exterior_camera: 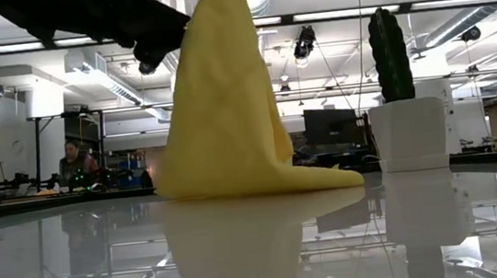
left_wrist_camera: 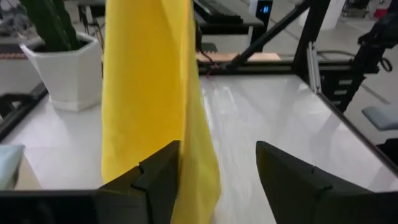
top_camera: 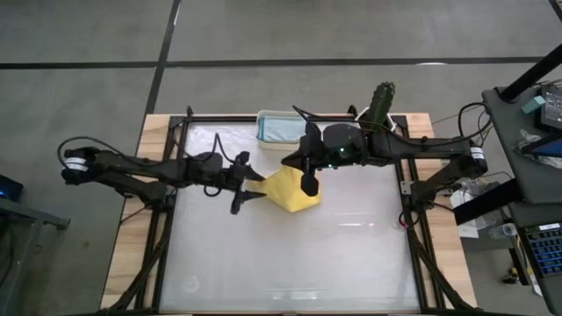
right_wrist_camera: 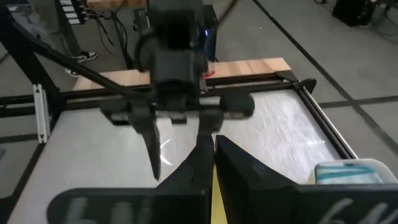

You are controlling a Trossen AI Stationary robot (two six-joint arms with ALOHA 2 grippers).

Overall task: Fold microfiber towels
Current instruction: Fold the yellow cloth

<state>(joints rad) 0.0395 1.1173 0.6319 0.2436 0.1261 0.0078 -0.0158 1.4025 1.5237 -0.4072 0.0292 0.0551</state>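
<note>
Draped soft yellow towel point(exterior_camera: 232, 113) fills my low view, its base on the glossy table point(exterior_camera: 259, 240). From above, my right gripper point(top_camera: 307, 180) is pinched on its peak, left gripper point(top_camera: 248, 195) spread beside it; tub point(top_camera: 279, 125) contents look like cloth.

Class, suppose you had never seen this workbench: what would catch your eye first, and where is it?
The yellow towel stands out: the right gripper, shut on its top, holds it in a tall peak at mid-table, its lower edge resting on the surface. The left gripper stands open beside it. A cactus in a white pot sits at the far edge.
</note>
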